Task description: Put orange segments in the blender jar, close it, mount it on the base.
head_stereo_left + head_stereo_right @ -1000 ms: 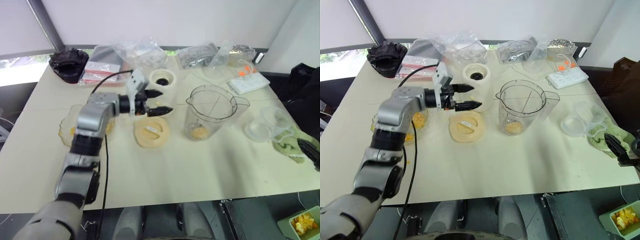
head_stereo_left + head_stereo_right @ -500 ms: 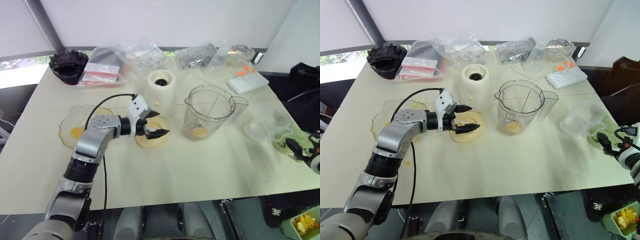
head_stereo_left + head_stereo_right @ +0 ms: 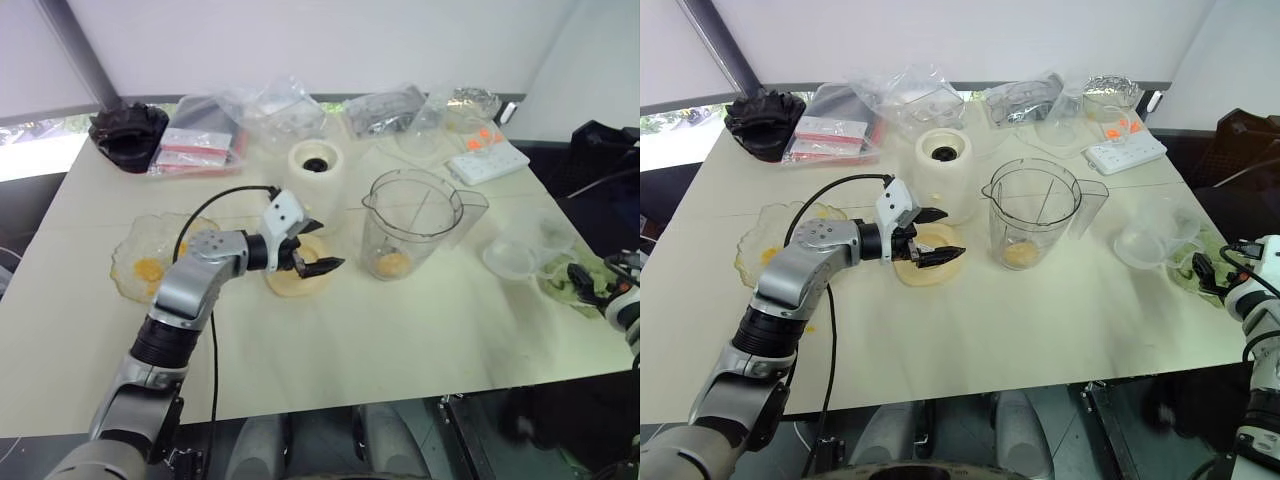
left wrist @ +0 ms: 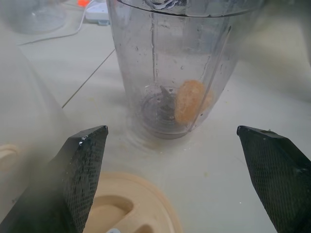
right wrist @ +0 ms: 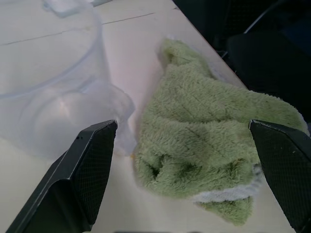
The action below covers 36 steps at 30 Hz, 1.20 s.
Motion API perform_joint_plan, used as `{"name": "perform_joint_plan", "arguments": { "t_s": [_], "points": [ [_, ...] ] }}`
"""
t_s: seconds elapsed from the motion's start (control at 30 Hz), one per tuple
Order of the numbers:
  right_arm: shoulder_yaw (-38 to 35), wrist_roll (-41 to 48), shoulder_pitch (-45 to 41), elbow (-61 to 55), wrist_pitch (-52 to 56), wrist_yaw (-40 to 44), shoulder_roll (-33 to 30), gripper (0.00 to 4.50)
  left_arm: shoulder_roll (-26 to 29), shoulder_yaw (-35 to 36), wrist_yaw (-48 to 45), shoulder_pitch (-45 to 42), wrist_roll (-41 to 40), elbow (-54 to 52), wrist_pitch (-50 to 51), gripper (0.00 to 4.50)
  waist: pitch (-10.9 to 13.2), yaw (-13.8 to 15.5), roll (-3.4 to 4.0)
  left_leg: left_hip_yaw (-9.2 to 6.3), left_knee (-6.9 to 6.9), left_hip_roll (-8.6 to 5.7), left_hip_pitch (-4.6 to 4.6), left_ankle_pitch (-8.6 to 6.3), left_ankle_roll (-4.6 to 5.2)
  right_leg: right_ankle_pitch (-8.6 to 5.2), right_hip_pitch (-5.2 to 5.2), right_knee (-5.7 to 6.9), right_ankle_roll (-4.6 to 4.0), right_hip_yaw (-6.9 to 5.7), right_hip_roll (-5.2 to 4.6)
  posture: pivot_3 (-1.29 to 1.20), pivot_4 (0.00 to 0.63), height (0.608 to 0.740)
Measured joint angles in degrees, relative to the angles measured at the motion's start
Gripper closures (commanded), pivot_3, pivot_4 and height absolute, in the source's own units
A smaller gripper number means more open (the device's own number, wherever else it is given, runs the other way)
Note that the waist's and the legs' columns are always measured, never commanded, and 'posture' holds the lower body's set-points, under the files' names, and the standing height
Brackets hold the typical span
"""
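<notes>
Ribbed clear plastic, the blender jar stands mid-table beside the squat cream base, orange segments at its bottom. Left gripper, fingers apart, has dropped over the flat lid. Right gripper, wide open, has swung out over fuzzy green cloth.

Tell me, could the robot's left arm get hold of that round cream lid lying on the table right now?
Probably yes. The left gripper hangs open well above the lid, with nothing between them; the jar stands off to one side.
</notes>
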Motion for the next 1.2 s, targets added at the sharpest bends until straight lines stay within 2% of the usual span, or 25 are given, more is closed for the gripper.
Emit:
{"name": "perform_joint_plan", "arguments": {
  "t_s": [0.77,0.83,0.9,1.07,1.1,1.2],
  "points": [
    [3.3,-3.7,-7.8,14.1,-11.5,-5.1,3.1,0.00,0.3,-0.4,0.9,-0.3,0.0,-0.1,-0.2,0.07,0.0,-0.1,0.03,0.02,0.00,0.00,0.00,0.00,0.00,0.03,0.00,-0.01,0.05,0.03,0.00,0.00,0.150,0.740],
    [3.5,-4.0,-8.5,15.1,-12.8,-5.6,3.2,0.54,0.3,-0.6,1.0,-0.4,0.0,-0.2,-0.2,0.00,0.0,-0.1,0.04,0.02,0.00,-0.01,0.00,0.00,0.00,0.03,0.00,-0.01,0.05,0.03,0.00,0.00,0.150,0.740],
    [3.7,-4.3,-9.0,15.7,-14.3,-6.3,3.4,1.34,0.3,-0.8,0.9,-0.4,0.0,-0.2,-0.2,0.00,0.0,-0.2,0.04,0.01,0.00,-0.01,0.00,0.00,0.00,0.03,0.00,-0.01,0.05,0.03,0.00,0.00,0.150,0.740],
    [4.1,-4.6,-9.7,16.7,-16.2,-6.7,4.3,4.08,0.6,-0.8,0.9,-0.4,0.0,-0.2,-0.2,0.00,0.0,0.0,0.04,0.01,0.00,-0.02,-0.01,0.00,0.00,0.03,0.00,-0.03,0.05,0.04,-0.01,0.00,0.150,0.740],
    [4.0,-4.5,-9.9,16.8,-16.6,-6.7,4.3,4.49,0.7,-0.8,0.9,-0.4,0.0,-0.2,-0.2,0.00,0.0,0.0,0.04,0.01,0.00,-0.02,-0.01,0.00,0.00,0.03,0.00,-0.03,0.05,0.04,-0.01,0.00,0.150,0.740],
    [4.0,-4.0,-11.5,16.6,-18.0,-6.6,4.3,4.49,0.8,-1.1,0.9,-1.1,0.0,-0.2,-0.2,0.00,0.0,0.1,0.04,-0.05,0.01,-0.02,0.03,0.00,0.00,0.02,0.12,-0.05,0.04,0.02,0.00,0.00,0.150,0.740]
  ]
}}
